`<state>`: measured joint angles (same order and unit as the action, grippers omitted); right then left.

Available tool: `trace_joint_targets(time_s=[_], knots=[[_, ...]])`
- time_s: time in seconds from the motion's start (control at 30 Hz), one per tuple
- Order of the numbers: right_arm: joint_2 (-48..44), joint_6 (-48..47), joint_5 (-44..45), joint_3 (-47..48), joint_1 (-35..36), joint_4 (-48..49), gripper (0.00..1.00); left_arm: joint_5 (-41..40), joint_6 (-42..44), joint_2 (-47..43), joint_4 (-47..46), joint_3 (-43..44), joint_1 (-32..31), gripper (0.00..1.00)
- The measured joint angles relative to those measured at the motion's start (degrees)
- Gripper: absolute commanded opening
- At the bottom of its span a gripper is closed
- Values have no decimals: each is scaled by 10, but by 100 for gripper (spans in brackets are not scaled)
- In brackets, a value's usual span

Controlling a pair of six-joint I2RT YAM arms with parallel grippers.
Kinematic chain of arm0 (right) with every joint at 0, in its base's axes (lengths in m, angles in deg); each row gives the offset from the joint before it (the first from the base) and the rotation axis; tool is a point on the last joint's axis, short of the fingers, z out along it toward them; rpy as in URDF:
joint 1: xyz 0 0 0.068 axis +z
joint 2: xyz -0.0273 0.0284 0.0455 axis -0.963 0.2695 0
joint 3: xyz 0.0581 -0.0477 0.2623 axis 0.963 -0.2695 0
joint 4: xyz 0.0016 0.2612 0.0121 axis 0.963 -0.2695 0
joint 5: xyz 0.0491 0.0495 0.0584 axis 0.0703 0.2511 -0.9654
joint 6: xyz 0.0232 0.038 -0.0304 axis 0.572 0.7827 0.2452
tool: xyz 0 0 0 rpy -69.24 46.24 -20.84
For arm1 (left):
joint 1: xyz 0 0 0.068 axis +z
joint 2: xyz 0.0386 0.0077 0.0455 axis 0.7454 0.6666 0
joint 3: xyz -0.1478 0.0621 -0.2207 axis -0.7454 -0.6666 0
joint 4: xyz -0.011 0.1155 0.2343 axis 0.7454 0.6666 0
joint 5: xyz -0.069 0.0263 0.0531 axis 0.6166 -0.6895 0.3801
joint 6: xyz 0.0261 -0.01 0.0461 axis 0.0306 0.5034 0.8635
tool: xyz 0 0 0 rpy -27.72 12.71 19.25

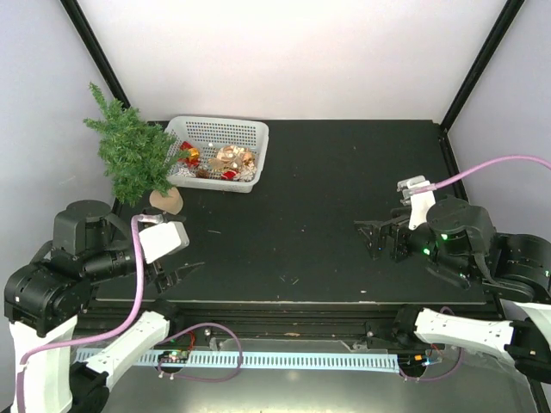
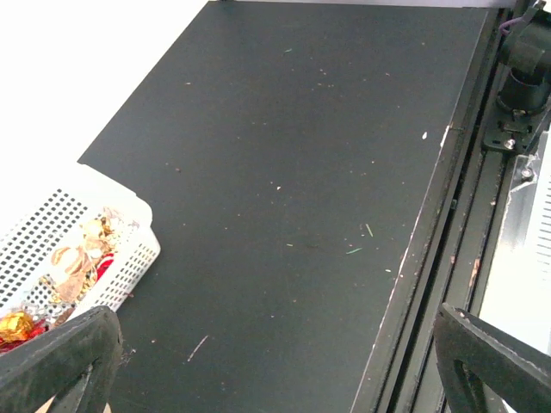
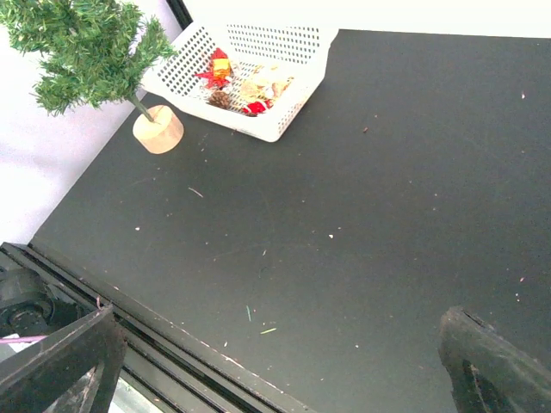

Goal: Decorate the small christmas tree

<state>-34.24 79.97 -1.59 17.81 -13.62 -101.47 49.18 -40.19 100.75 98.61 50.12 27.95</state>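
Along the near edge, a black rail (image 1: 284, 331) and a white cable strip (image 1: 284, 359), with both arm bases beside them. Low at the near-left corner, left gripper (image 1: 182, 275), arm folded back on itself, pointing right along the table (image 1: 327, 181); jaws spread wide, nothing between them. At the right edge, right gripper (image 1: 368, 237), arm folded likewise, pointing left toward the middle; jaws just as wide, holding nothing. Between the 2 grippers and on toward the far edge, open dark tabletop with a few tiny specks and loose needles. At the far-left corner, small christmas tree (image 1: 133, 155), standing on its round wooden base (image 1: 165, 200), close to the left edge. Just right of it, against its branches, a white perforated basket (image 1: 258, 127) with red and gold ornaments (image 1: 219, 161) inside. Beyond the far edge, plain white wall (image 1: 293, 52), black frame posts (image 1: 95, 52) at both corners.
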Motion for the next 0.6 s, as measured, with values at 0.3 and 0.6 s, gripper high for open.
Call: trace_joint_targets(time_s=[0.3, 0.6], knots=[[-11, 2, 1, 0, 0, 6, 100, 16, -2, -2, 2, -7, 4, 99], [-18, 7, -8, -36, 0, 40, 100, -39, -46, -4, -29, -7, 43, 98]])
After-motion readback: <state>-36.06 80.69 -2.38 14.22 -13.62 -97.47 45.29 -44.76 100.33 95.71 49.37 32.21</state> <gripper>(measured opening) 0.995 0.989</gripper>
